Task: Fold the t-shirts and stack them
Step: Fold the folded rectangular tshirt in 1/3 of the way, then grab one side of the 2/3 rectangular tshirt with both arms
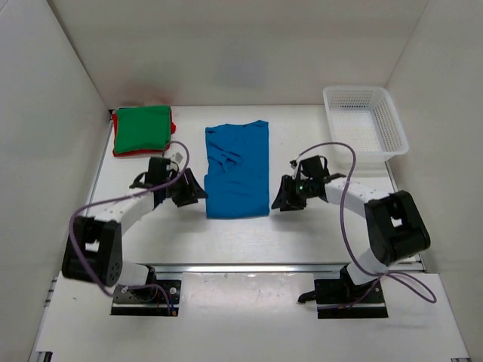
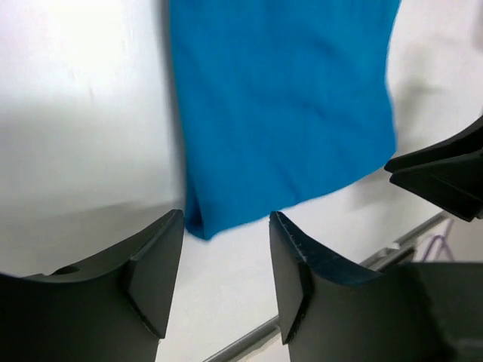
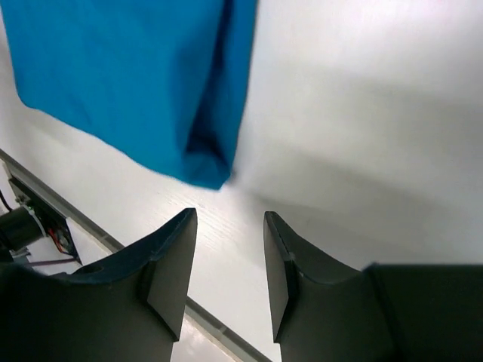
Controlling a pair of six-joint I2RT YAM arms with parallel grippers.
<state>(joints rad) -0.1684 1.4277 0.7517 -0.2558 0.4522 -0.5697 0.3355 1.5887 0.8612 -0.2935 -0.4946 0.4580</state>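
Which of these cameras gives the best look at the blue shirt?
The top view: the whole blue shirt shows, edge to edge, lying on the table. Each wrist view catches only a cropped part of it, one near corner and some cloth beyond, slightly blurred.

A robotics lab test cell: plain white panels wall in a white counter, and two cabled robot arms stand bolted to metal plates at its near edge.
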